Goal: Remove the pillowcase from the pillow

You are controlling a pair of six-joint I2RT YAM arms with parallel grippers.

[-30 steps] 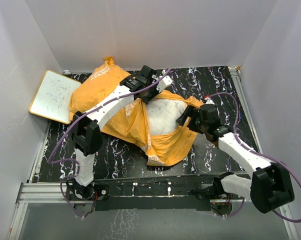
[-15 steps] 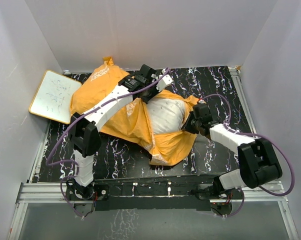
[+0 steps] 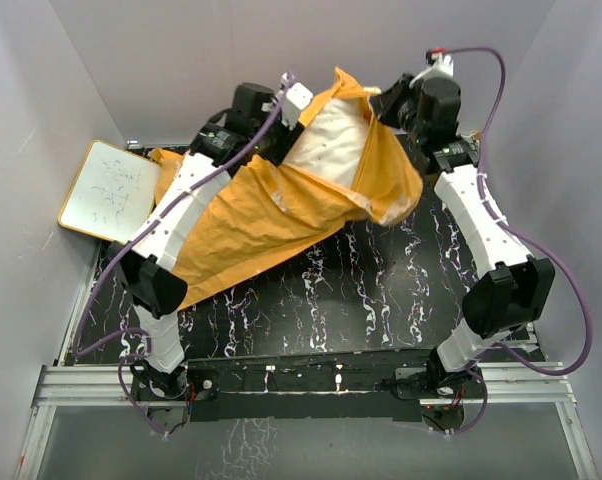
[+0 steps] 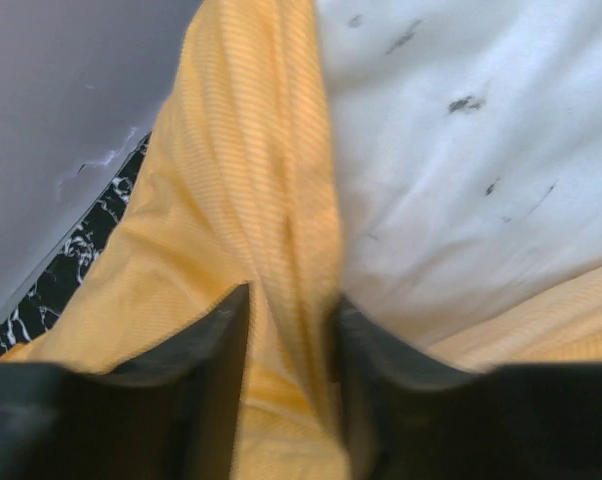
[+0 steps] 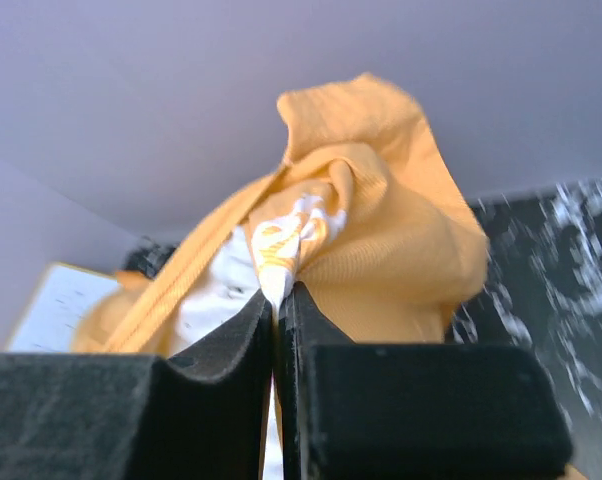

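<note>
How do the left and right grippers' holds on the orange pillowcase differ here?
The left gripper has its fingers apart around a thick fold of the pillowcase; the right gripper has its fingers nearly touching on a thin pinched edge. In the top view, the left gripper is left of the bare pillow, the right gripper right of it. Only the right one grips the open end, up off the table.

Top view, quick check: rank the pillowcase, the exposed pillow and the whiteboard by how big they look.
1. pillowcase, clearly the largest.
2-3. whiteboard and exposed pillow look about alike. The pillow seems held up nearer the camera, so I won't rank these two.
</note>
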